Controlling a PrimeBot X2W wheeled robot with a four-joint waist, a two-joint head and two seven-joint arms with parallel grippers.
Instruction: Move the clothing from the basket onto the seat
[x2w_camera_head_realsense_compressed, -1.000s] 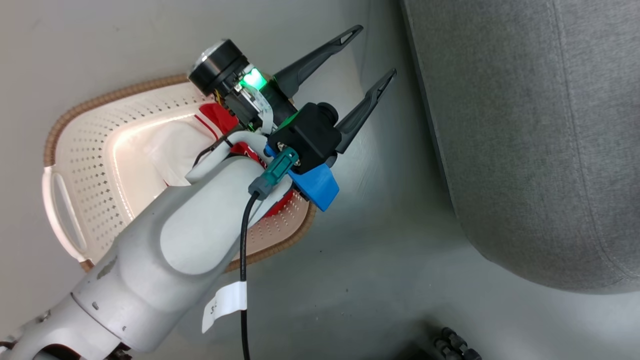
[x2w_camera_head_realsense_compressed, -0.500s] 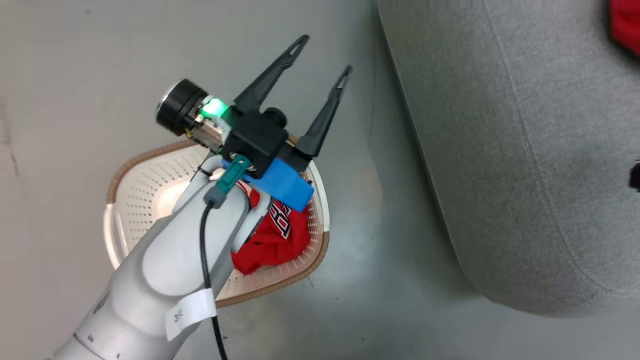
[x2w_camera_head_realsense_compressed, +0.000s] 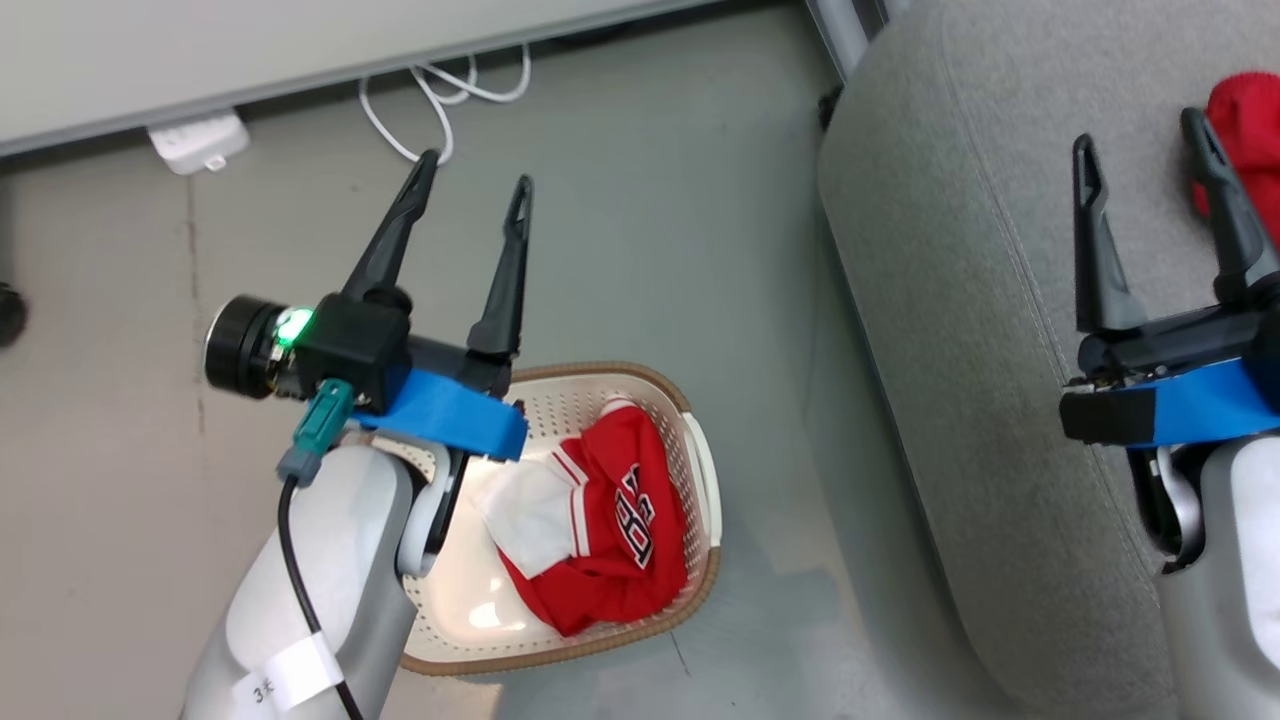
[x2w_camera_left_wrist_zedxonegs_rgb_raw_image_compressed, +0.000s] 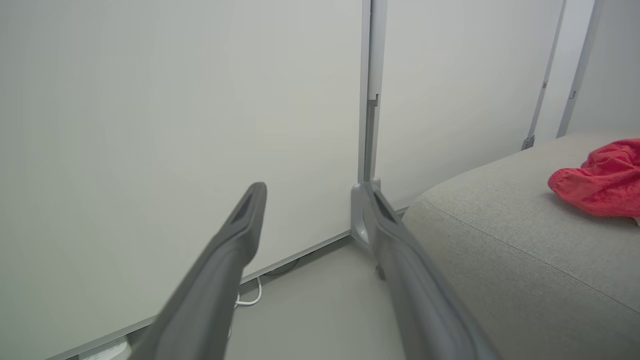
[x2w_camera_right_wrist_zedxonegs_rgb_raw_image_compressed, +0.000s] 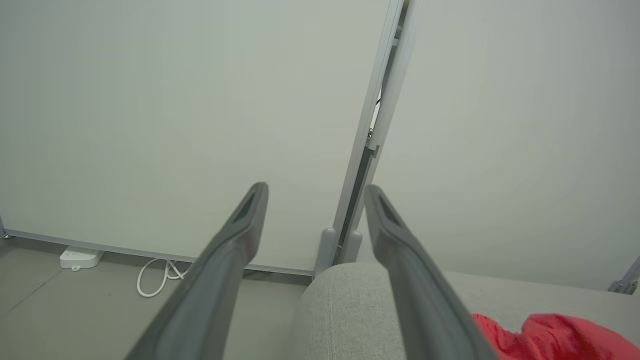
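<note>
Whole head view has shifted over the last second: that's the camera moving, not the things. The grey seat (x2w_camera_head_realsense_compressed: 960, 330) takes the right side; the basket (x2w_camera_head_realsense_compressed: 702, 470) sits on the floor near its edge, apart from it. The left arm crossed over the basket a second ago and hid most of what was inside. Now its wrist is at the basket's far-left rim, with the left pincer (x2w_camera_head_realsense_compressed: 475, 172) released, empty and pointing over bare floor toward the wall. The right pincer (x2w_camera_head_realsense_compressed: 1137, 132), newly in view, hangs over the seat, also spread wide and empty. The jersey (x2w_camera_head_realsense_compressed: 620, 520) is now exposed, crumpled in the basket's right half with white lining showing. The plainer red garment (x2w_camera_head_realsense_compressed: 1245, 120) lies on the seat by the right pincer's outer finger; contact unclear. Judgement: one piece delivered, jersey left, arms look reset for the next pick. A white cable (x2w_camera_head_realsense_compressed: 440, 95) lies by the wall, irrelevant.
</note>
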